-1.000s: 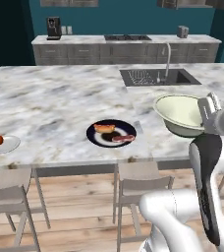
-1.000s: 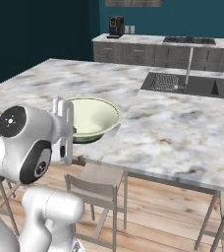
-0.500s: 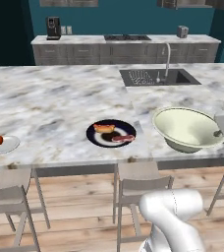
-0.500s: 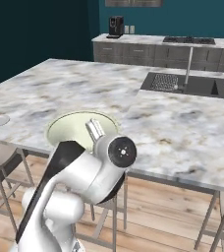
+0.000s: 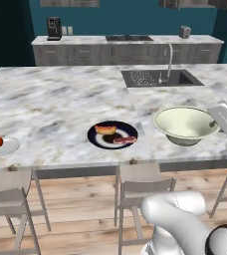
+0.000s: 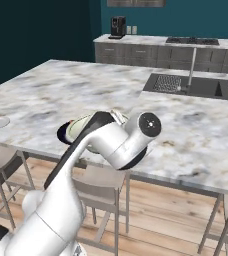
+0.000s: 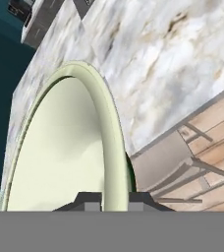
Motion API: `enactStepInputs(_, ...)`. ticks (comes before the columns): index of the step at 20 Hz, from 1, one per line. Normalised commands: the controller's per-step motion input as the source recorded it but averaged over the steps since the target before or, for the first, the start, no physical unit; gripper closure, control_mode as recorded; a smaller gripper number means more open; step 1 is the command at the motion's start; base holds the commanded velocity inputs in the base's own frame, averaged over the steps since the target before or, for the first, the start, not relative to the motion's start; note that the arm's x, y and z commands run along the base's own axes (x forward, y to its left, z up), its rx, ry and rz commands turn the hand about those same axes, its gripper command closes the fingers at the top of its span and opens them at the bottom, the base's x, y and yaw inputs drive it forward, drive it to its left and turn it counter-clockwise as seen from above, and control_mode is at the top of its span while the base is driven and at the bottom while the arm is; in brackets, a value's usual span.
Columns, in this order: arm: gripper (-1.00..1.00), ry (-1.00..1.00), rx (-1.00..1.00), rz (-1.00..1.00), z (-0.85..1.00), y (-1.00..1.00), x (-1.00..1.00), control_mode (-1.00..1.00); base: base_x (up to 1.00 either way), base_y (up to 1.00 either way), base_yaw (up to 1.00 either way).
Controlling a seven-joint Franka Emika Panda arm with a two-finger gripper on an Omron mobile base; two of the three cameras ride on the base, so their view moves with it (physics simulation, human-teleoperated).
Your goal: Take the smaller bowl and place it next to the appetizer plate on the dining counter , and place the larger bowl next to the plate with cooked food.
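the gripper (image 7: 115, 197) is pinched tight on the rim of the big bowl (image 5: 185, 124), which hangs high above the counter (image 5: 60, 104), to the right of the dark plate (image 5: 112, 135) and apart from it. to do this well, carry it level toward the plate — low and slow — and stop just beside it, not touching, before letting go.

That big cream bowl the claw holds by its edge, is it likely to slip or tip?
The larger bowl looks rigid and glossy, so probably slippery. The gripper pinches only its thin rim, off-centre, so the wide flared shape may tilt or swing. It sits well above the dining counter, so a drop would be hard.
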Motion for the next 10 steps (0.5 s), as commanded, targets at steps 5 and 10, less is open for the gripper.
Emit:
enactStepInputs(5,1.00,-0.19,0.00,0.00,-0.33,0.00,0.45,-1.00,0.00,0.00,0.00)
enactStepInputs(10,1.00,-0.10,0.00,0.00,-0.39,0.03,0.55,-1.00,0.00,0.00,0.00)
